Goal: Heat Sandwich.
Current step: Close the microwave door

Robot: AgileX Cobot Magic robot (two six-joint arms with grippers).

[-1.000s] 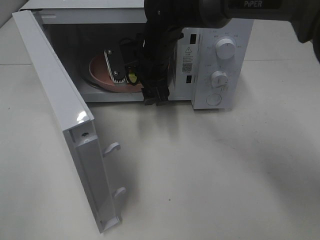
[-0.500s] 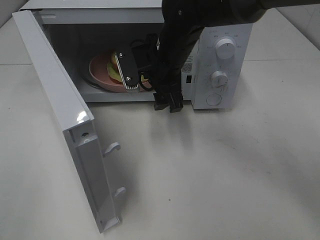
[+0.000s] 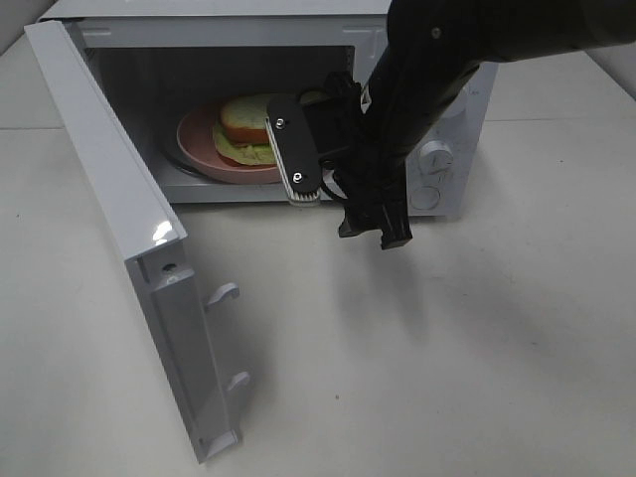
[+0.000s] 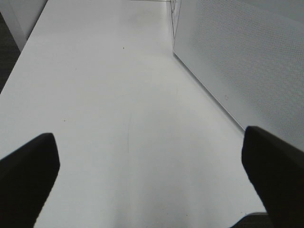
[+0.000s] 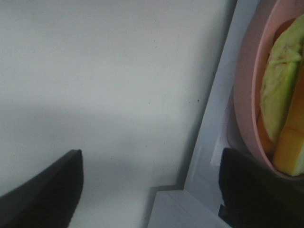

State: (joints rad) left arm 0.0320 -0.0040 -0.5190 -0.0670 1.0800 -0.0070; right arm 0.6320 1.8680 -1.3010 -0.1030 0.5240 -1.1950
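The sandwich [image 3: 244, 123] lies on a round pink plate [image 3: 199, 149] inside the open microwave [image 3: 437, 119]. Its pale bread and green filling show clearly. My right gripper [image 3: 343, 214] hangs just outside the oven's opening, to the right of the plate, open and empty. In the right wrist view the open right gripper [image 5: 147, 190] is over the table beside the oven's sill, with the plate [image 5: 244, 95] and the sandwich [image 5: 280, 90] at the edge. My left gripper [image 4: 149, 175] stands open over bare table and is not seen in the exterior high view.
The microwave door [image 3: 119, 219] is swung wide open toward the front left, its latch hooks [image 3: 224, 294] sticking out. A white dotted panel [image 4: 247, 61] stands close beside the left gripper. The oven's knobs [image 3: 433, 154] are partly behind my right arm.
My right gripper has drawn back out of the microwave toward the front right. The sandwich and plate, earlier covered by it, now show inside.
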